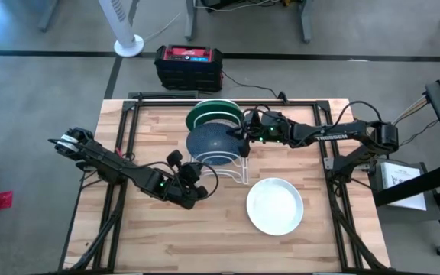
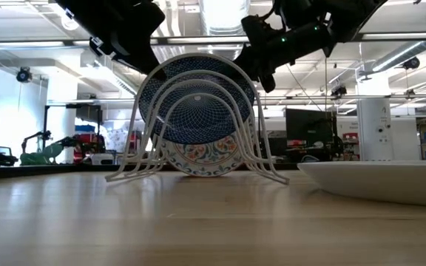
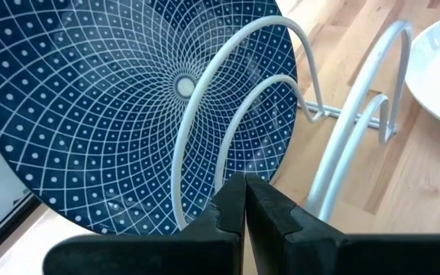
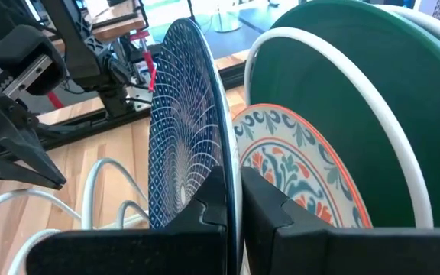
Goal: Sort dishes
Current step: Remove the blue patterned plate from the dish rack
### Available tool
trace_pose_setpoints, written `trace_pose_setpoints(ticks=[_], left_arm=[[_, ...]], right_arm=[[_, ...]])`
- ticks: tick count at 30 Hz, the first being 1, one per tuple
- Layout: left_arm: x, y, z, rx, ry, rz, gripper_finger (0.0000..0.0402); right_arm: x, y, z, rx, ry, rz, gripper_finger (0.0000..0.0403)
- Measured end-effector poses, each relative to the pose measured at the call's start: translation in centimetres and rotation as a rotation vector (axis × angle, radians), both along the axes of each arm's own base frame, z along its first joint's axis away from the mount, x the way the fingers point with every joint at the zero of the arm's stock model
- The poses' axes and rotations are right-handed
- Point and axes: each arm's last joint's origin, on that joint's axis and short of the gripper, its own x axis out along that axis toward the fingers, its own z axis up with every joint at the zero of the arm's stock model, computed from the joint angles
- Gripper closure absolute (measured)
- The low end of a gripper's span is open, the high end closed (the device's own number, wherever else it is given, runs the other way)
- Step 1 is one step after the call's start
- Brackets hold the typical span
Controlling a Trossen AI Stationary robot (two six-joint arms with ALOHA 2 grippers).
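The blue speckled dish (image 1: 212,141) stands on edge in the white wire rack (image 1: 231,172), and my right gripper (image 4: 231,214) is shut on it. In the low view its lower edge (image 2: 198,142) sits higher than that of the floral dish (image 2: 205,161) behind it. The green dish (image 1: 212,113) stands on edge in the rack's far slot, behind the floral dish (image 4: 296,160). The plain white dish (image 1: 275,205) lies flat on the table to the near right. My left gripper (image 3: 244,210) is shut and empty, near the rack's near-left side (image 1: 197,191). My right gripper pinches the blue dish's rim (image 4: 228,172) between its two fingers, one finger on each face. The held part is on the side toward the table's right edge (image 2: 254,77). The fingers come from the table's right. The dish stays upright on edge among the rack's wire loops.
A black and red box (image 1: 189,65) stands just beyond the table's far edge, with a fan base (image 1: 128,46) on the floor behind it. Dark frame rails run along the table's left (image 1: 121,153) and right (image 1: 328,153) sides.
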Motion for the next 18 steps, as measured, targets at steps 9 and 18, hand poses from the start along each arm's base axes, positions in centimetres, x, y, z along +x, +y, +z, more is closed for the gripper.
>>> trace_pose_setpoints(ticks=[9, 18], left_arm=[[0.0, 0.0, 0.0, 0.001, -0.001, 0.001, 0.0401], [0.3, -0.1, 0.9, 0.012, -0.005, -0.013, 0.0401]], right_arm=[[-0.6, 0.1, 1.2, -0.019, -0.034, 0.004, 0.04], [-1.6, 0.4, 2.8, -0.043, -0.071, 0.002, 0.04]])
